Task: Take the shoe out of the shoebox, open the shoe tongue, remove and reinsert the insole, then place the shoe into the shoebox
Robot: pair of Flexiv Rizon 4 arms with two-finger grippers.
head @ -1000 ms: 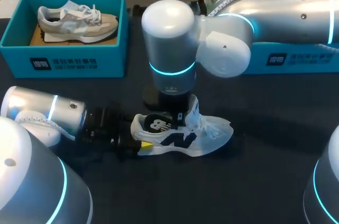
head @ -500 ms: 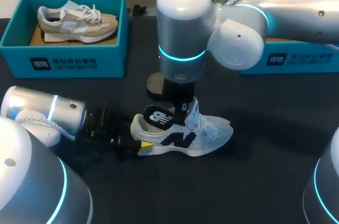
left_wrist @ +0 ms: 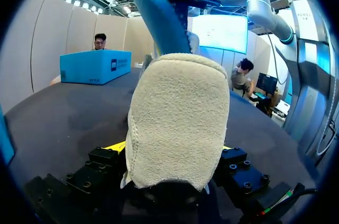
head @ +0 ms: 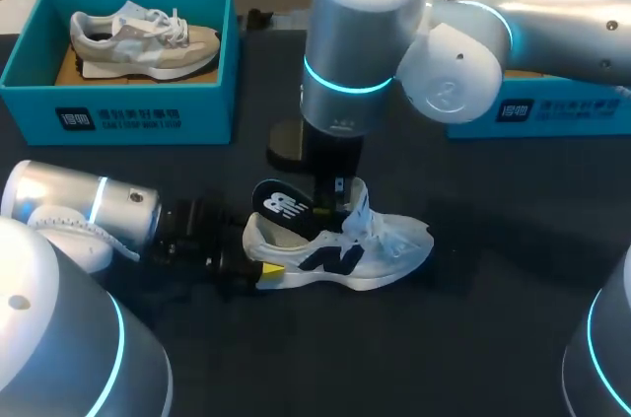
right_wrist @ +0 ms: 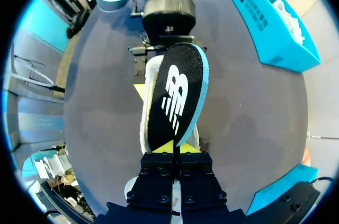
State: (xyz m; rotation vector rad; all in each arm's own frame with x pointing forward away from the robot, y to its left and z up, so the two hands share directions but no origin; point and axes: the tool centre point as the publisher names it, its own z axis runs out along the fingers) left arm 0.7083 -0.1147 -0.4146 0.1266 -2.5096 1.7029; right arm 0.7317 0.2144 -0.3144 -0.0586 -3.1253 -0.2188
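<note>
A white shoe [head: 370, 254] with a dark logo stands on its sole on the black table. My left gripper [head: 258, 269] grips its heel; in the left wrist view the pale suede heel [left_wrist: 180, 118] fills the space between the yellow tips. My right gripper [head: 330, 202] hangs straight over the shoe's opening, shut on the front end of the black insole [head: 279, 206]. The insole's heel end stands tilted up out of the shoe. In the right wrist view the insole [right_wrist: 177, 94], black with a white logo and a blue edge, runs out ahead of the right gripper [right_wrist: 174, 149].
A teal shoebox [head: 118, 106] at the back left holds a grey shoe [head: 143, 37]. A second teal box [head: 552, 111] stands at the back right, behind my right arm. Bare black table lies in front of the shoe and to its right.
My right arm has risen and shifted right, drawing the insole up out of the shoe so its heel end now tilts clear. The left gripper and shoe stayed put.
</note>
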